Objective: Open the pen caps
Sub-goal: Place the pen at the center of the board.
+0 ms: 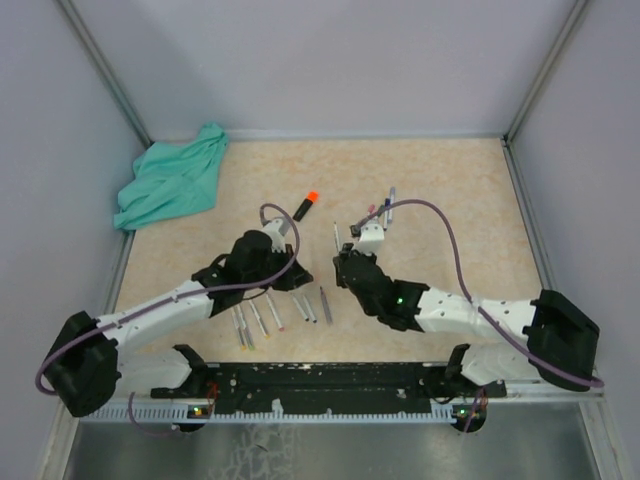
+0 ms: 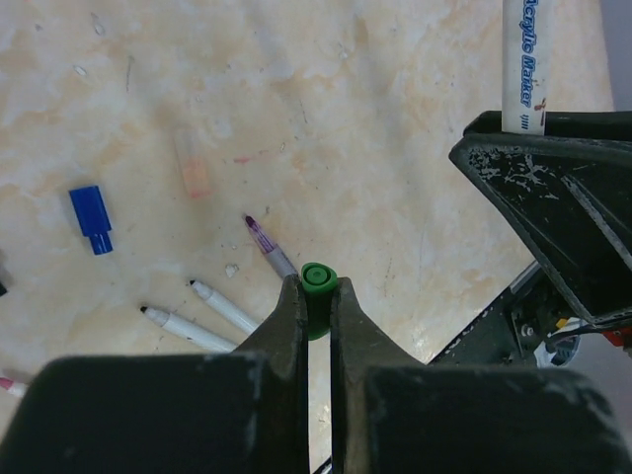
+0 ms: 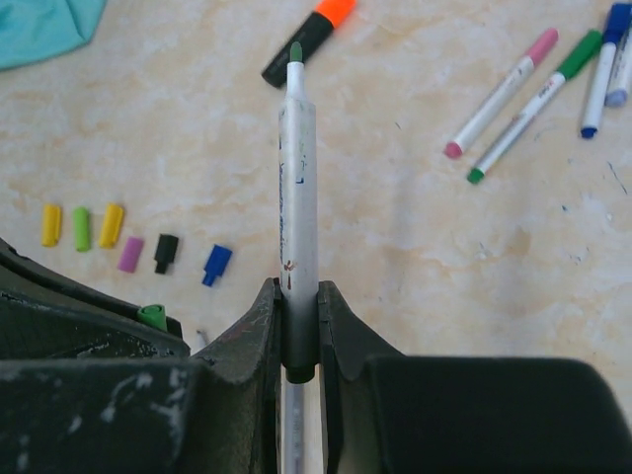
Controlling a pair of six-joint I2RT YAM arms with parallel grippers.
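Left gripper (image 2: 317,301) pressed together on a green cap (image 2: 318,276), the cap clear of any pen. Right gripper (image 3: 296,306) clamped on a white barrel (image 3: 296,168) with its green tip bare, so this pen is open. Uncapped pens (image 2: 188,329) lie on the table (image 3: 395,267) near the left fingers. Just beyond, loose caps (image 3: 130,254) sit in a row: yellow, green, yellow, pink, black, blue. Farther off is what's left to do: capped pens (image 3: 538,104) grouped at the right (pink, green, blue tops) and the orange-capped highlighter (image 3: 308,39). Past halfway, I'd judge. Teal cloth (image 3: 39,25) lies in the far corner.
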